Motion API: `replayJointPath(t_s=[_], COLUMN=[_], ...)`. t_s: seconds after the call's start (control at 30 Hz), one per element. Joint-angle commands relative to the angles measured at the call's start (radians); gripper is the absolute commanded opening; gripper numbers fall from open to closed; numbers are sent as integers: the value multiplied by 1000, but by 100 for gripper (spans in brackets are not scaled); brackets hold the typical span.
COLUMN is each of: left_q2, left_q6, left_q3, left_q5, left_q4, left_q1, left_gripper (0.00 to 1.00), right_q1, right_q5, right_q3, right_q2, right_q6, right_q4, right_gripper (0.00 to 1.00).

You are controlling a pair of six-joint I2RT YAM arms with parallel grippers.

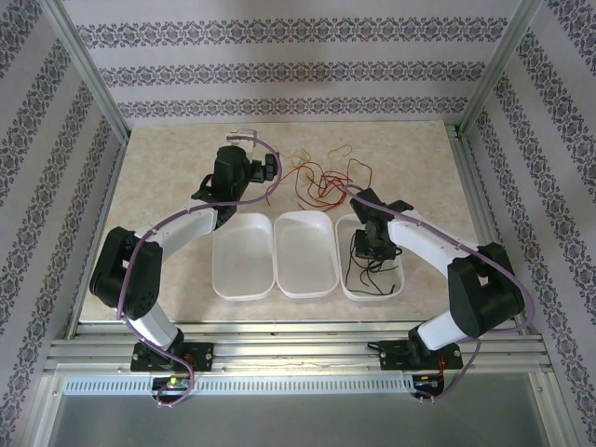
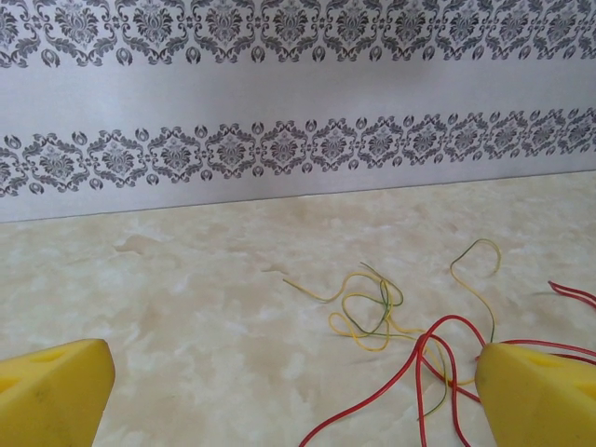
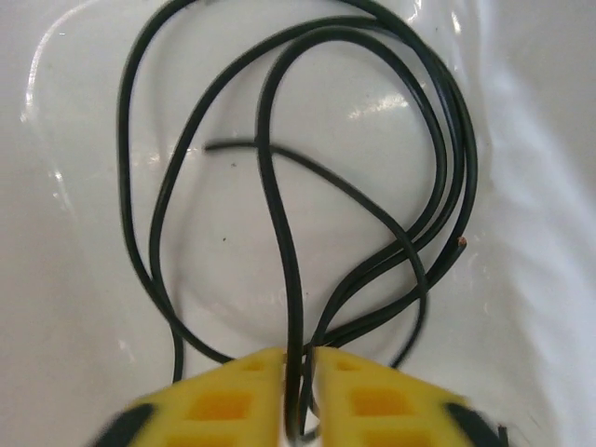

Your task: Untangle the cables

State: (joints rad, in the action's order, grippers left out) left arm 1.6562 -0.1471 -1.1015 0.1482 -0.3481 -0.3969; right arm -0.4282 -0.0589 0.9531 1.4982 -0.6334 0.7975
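Observation:
A black cable (image 3: 430,140) lies coiled in the right white tray (image 1: 398,285). My right gripper (image 3: 298,365) hangs low over that tray. Its yellow fingers stand slightly apart, with one black strand running loosely through the narrow gap. Red cables (image 2: 438,346) and pale yellow cables (image 2: 371,315) lie tangled on the marbled table beyond the trays, and the red cables (image 1: 321,182) show there from above. My left gripper (image 2: 296,396) is wide open above the table just left of that tangle, holding nothing. Its right fingertip (image 2: 535,396) is high above the tabletop.
Two more white trays, the left (image 1: 220,279) and the middle (image 1: 328,279), stand side by side in front of the arms. Patterned walls and aluminium frame posts close in the table on three sides. Bare tabletop lies to the far left and far right.

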Motion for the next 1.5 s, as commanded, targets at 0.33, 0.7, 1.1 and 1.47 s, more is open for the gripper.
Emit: replayJointPath(t_s=[0.33,0.7,1.1,1.47], left_q2=[-15,29,361,731], left_q6=[6,8,25,101], left_q3=[-8,-81,-621,-1138], left_q5=[24,-49,-269,-384], left_q4=[25,107,635,1013], left_q1=[7,7,7,7], left_gripper=[99,99,100,98], right_q1=[25,168,226,220], right_q5=[-6,71,165,99], right_q3=[139,289,729,1015], right_q2=[-212,-158,307,602], right_q6=[19,91,175,215], right_q4=[87,-61,-86,39], right_gripper=[40,41,40,38])
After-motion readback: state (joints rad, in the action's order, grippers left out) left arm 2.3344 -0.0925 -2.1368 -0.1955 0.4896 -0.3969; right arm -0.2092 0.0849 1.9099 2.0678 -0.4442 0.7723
